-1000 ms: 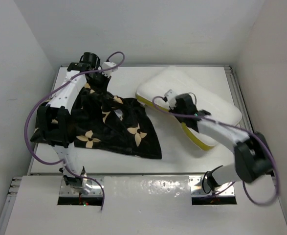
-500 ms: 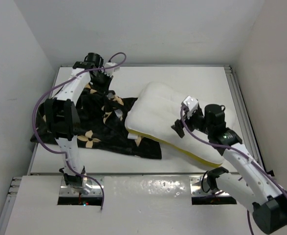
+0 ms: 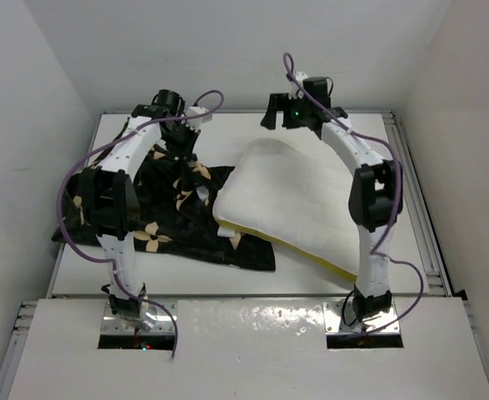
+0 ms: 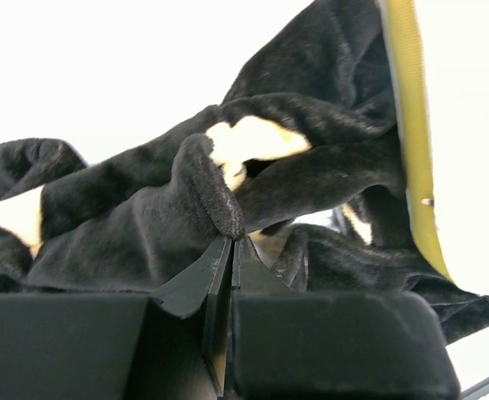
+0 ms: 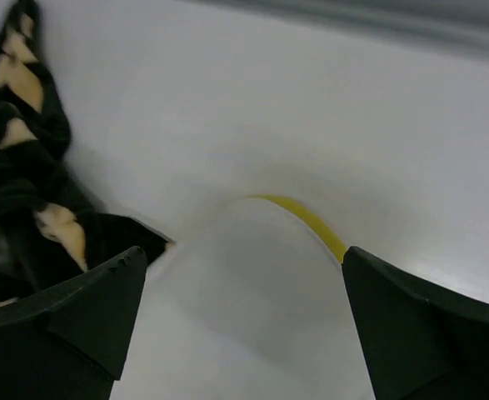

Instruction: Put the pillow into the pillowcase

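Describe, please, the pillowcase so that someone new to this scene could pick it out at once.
On the white table, look at the left half. The pillowcase is the crumpled black fabric there, its far edge pinched in the left gripper. Tan flower prints set it apart from the plain white pillow overlapping its right side.

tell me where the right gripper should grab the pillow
Probably the yellow-trimmed far corner of the pillow, from above: the seam looks thinner than the plump middle, and the open right gripper hangs right over it.
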